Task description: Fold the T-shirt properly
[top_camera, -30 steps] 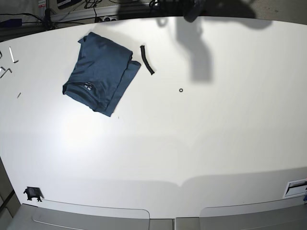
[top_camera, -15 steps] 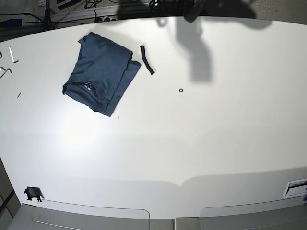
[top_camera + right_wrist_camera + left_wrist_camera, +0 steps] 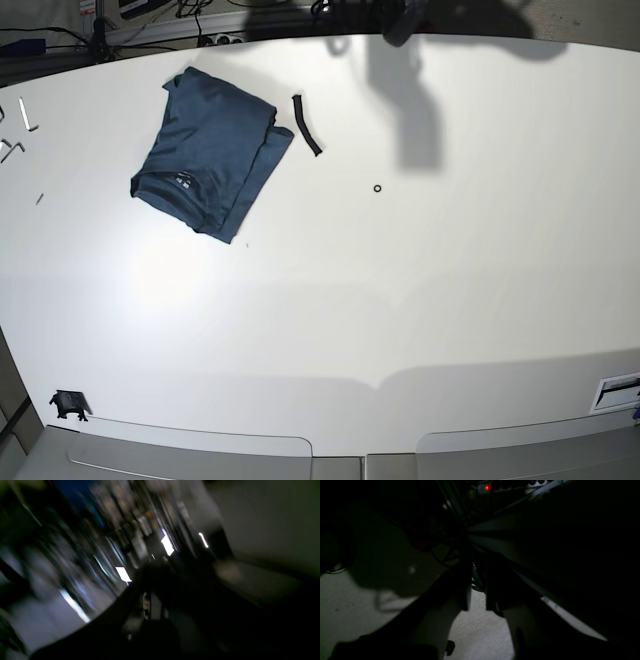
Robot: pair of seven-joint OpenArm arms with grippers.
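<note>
T-shirt: the T-shirt [image 3: 208, 152] lies folded into a rough rectangle on the white surface [image 3: 400, 300], towards the far left corner, set at a slant to the edges. Its neck label shows as a small pale mark near the shirt's nearer left end. Nothing is touching it.

Black strip: a short curved black strip [image 3: 306, 124] lies just beside the shirt's far right corner, apart from the cloth.

Small ring: a tiny black ring [image 3: 377, 187] sits alone further right, well apart from the shirt, towards the middle of the surface.

Metal bits: a few small pale metal pieces [image 3: 22, 113] lie along the left edge of the surface.

Black clip: a small black object [image 3: 67, 403] sits by the near left corner.

Shadow: a broad dark shadow [image 3: 405, 100] falls across the far edge, right of the strip.

Left pincer: the left pincer [image 3: 477, 605] shows only in its own wrist view, very dim. Its two fingers [image 3: 463, 597] stand a little apart with a narrow gap and nothing between them, over a pale woven-looking floor, with a red light [image 3: 486, 487] glowing far off.

Right pincer: the right pincer [image 3: 152, 610] appears in its own wrist view as a dark, smeared shape. The blur hides the fingers, though they seem drawn fully together, gripping nothing.
</note>
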